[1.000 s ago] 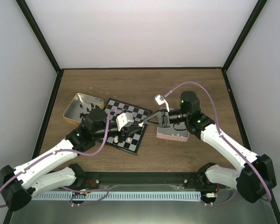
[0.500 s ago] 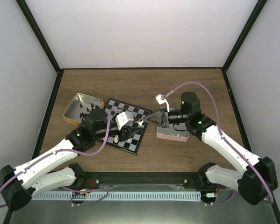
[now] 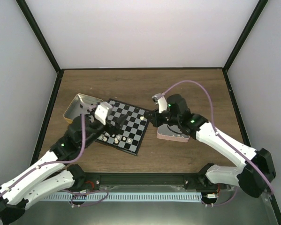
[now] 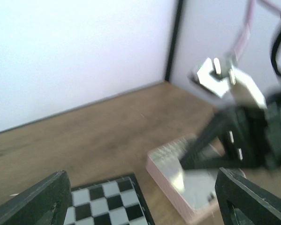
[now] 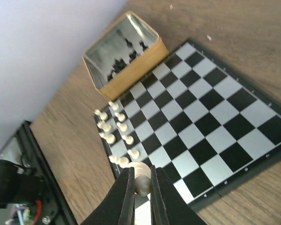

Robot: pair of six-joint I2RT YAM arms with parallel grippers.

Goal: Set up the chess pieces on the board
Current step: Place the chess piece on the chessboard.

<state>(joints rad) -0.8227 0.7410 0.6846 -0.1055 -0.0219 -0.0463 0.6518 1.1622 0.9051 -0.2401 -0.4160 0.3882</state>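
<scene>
The board point(image 3: 131, 125) lies left of centre, with several cream-white chess pieces point(image 3: 117, 138) in two short rows along its near-left edge point(image 5: 113, 125). My right gripper point(image 5: 141, 170) is shut on one cream-white piece point(image 5: 142, 183), held above the board's near corner; from above it hangs at the board's right edge point(image 3: 147, 116). My left gripper point(image 3: 121, 118) hovers over the board's left half. Its fingers point(image 4: 37, 201) stand wide open with nothing between them, looking across the board's corner point(image 4: 107, 201) at the right arm. The left wrist view is blurred.
A gold tin point(image 3: 78, 107) holding black pieces point(image 5: 127, 55) stands at the board's far-left side. A pink tin point(image 3: 174, 134) sits right of the board, under the right arm point(image 4: 192, 187). Dark frame posts and white walls ring the wooden table.
My left gripper has opened and drawn back to the left, away from the board's right edge. My right gripper has shut on the white piece and swung left towards the board.
</scene>
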